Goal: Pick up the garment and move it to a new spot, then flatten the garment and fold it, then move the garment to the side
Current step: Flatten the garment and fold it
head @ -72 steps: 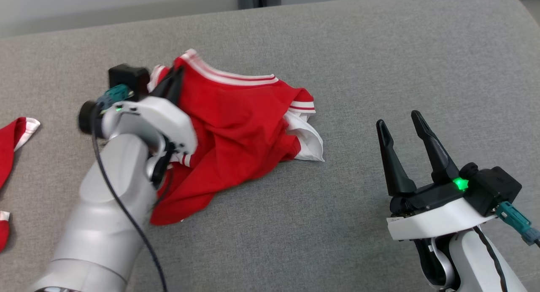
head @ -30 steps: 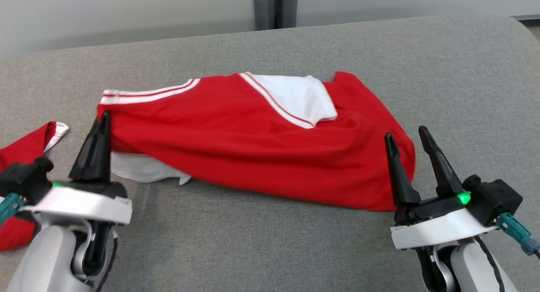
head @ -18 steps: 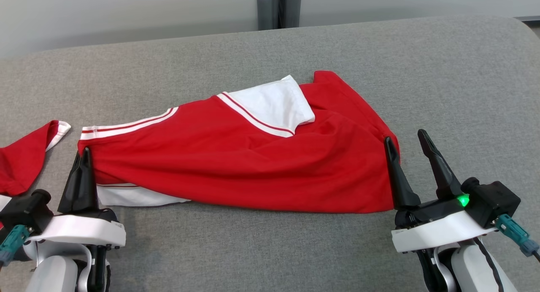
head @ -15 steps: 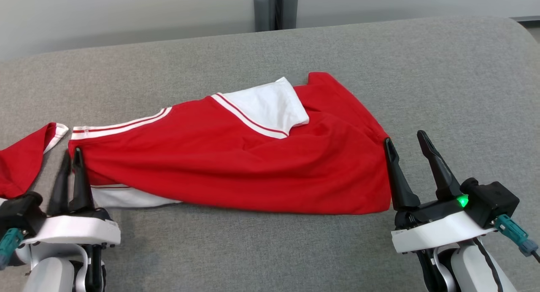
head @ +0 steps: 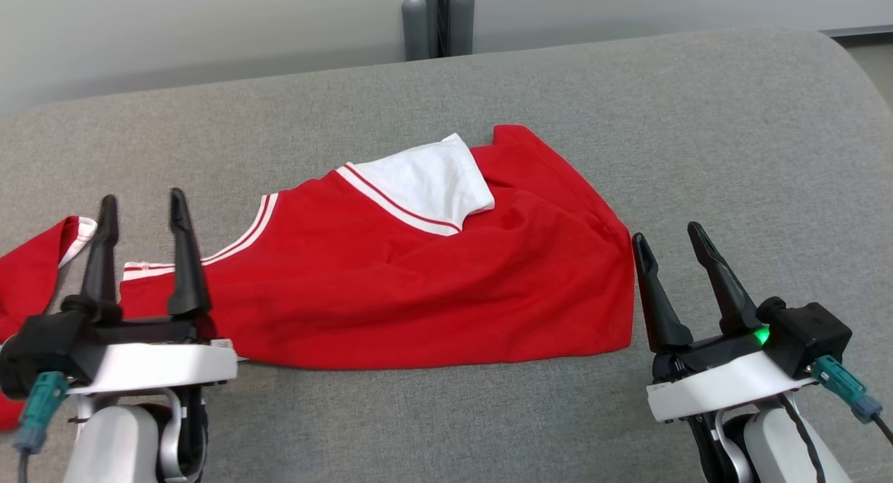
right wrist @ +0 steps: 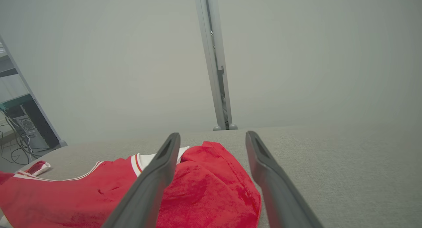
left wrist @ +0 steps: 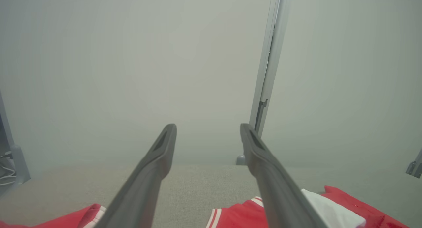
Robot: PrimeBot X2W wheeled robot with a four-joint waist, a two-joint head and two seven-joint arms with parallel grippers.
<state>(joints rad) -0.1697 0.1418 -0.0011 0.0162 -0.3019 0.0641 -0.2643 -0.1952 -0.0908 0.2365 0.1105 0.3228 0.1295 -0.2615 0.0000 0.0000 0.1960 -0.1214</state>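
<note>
Red garment (head: 418, 287) lies spread on the grey bench (head: 698, 120). Left hand (head: 141, 198) and right hand (head: 666, 233) both stand open, holding nothing.

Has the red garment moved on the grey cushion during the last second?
Yes. The red garment slid toward the robot: its striped left corner, earlier beyond the second garment's white cuff, now lies nearer.

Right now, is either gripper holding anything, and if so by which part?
Nothing is held. The left gripper and right gripper both stand open, and the red garment lies free on the grey surface.
</note>
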